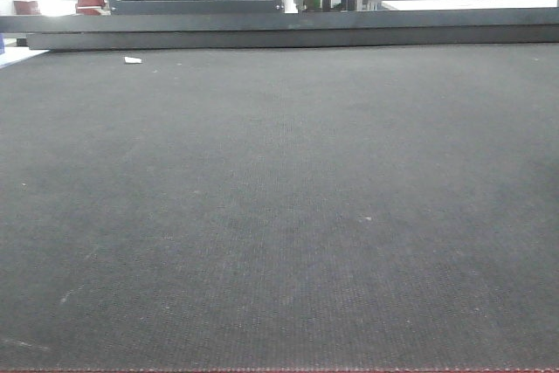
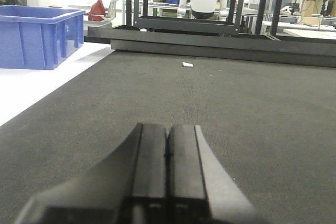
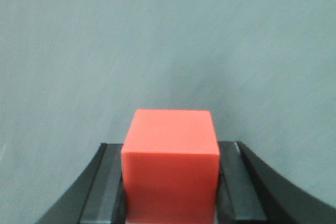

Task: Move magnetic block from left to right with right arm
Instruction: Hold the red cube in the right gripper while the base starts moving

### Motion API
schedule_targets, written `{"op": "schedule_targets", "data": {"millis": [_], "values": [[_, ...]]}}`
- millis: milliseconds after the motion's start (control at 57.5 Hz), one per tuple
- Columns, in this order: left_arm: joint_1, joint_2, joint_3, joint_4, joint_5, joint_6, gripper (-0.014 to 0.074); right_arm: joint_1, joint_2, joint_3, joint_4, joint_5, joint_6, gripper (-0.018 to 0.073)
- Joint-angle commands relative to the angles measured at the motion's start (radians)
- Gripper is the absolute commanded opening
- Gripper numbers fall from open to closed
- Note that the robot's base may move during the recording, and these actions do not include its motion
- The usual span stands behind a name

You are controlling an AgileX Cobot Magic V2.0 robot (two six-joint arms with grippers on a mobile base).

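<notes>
The magnetic block (image 3: 170, 166), a plain matte red cube with crisp edges, sits clamped between the two black fingers of the right end effector (image 3: 171, 198). The left end effector (image 2: 168, 153) is fully closed on nothing.

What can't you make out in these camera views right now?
Right wrist view: the magnetic block, held between the right fingers, is cut off below by the frame edge; blurred background gives no location.
Front view: the block is out of frame.
Left wrist view: white scrap, too small to identify.
</notes>
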Motion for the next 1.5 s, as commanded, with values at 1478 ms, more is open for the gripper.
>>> {"op": "schedule_targets", "data": {"millis": [1478], "values": [[-0.008,-0.012,0.008,-0.005,-0.086,0.0,-0.0126,-0.035,-0.592,0.308,-0.16,-0.521,-0.014,0.0228]]}}
